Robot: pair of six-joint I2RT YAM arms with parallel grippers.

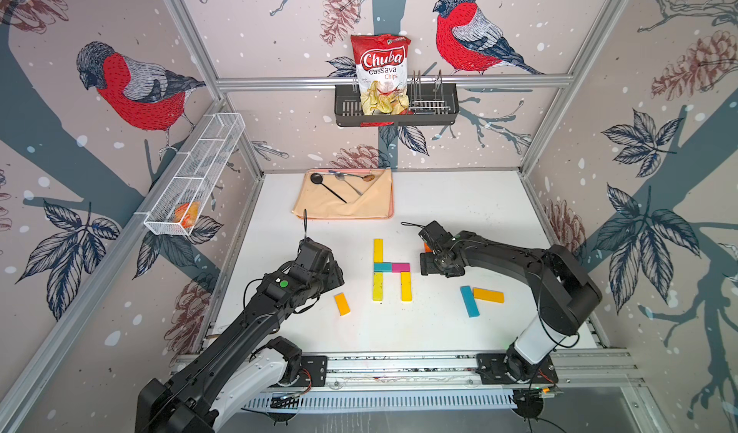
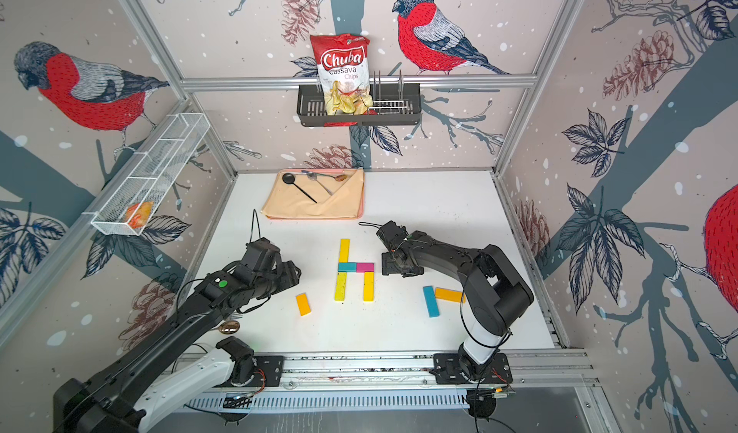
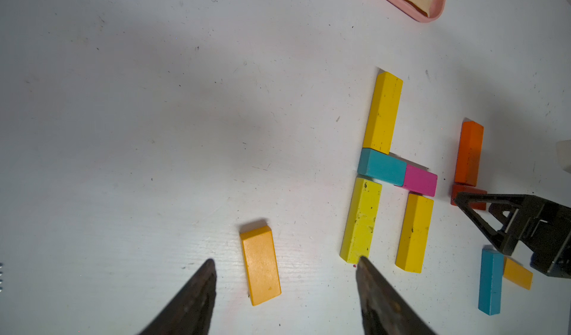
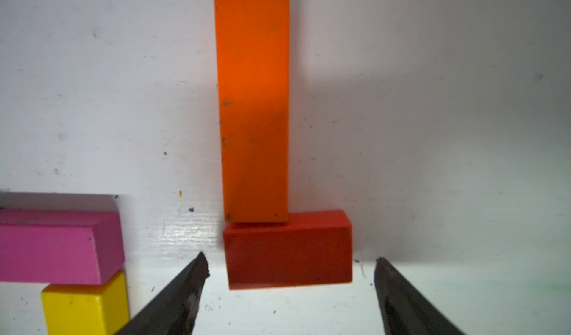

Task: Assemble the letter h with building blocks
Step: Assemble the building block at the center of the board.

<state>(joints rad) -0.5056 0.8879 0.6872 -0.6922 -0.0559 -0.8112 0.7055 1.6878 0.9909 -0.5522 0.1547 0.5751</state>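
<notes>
Your right end effector (image 4: 291,257) is wide open, jaws either side of the red block (image 4: 287,250) and clear of it. The orange block (image 4: 253,101) butts end-on against that red one, just beside the h (image 1: 389,269). The h lies mid-worktop (image 1: 459,203): three yellow uprights, teal and magenta across. Your left end effector (image 3: 285,259) is open too and empty, with the amber block (image 3: 260,265) just ahead. A long teal block (image 1: 469,301) touches a second amber block (image 1: 488,295) near your right arm.

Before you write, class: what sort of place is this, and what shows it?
Likely a robot test booth: a left arm and right arm bolted to a rail, a metal frame around a white table, and blocks laid out on it.
</notes>
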